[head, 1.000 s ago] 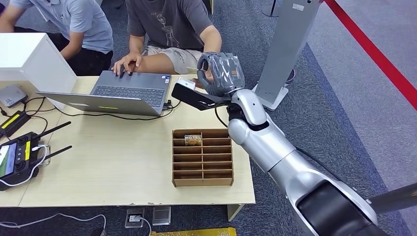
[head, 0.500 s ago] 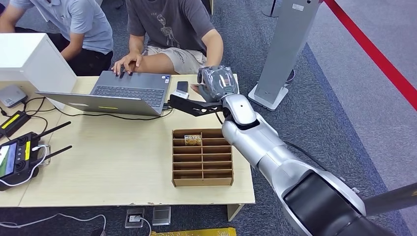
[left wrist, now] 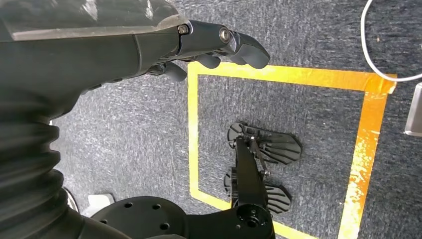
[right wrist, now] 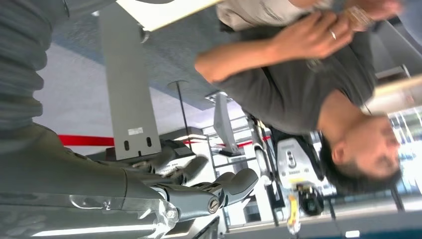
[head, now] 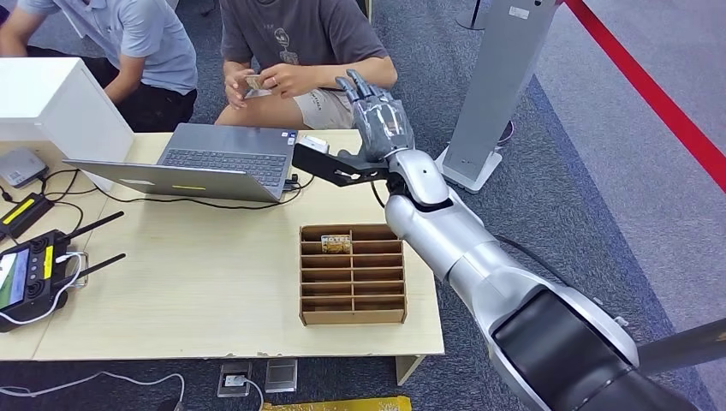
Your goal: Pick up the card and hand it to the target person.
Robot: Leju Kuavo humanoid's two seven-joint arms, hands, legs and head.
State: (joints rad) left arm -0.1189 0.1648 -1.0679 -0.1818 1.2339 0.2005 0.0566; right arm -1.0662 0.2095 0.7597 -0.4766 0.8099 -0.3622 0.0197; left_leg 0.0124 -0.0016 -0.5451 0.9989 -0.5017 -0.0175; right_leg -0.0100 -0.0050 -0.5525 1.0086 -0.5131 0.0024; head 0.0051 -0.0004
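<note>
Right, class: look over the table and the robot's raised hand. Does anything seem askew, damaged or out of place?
Nothing stands out. The rack sits square on the table with one card in its top row. The laptop lies open. The right hand is raised with fingers spread, holding nothing, and the seated person holds a card.

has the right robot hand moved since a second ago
Yes. The right robot hand has opened, with its fingers now pointing up, and it has shifted slightly. The person now holds the card.
</note>
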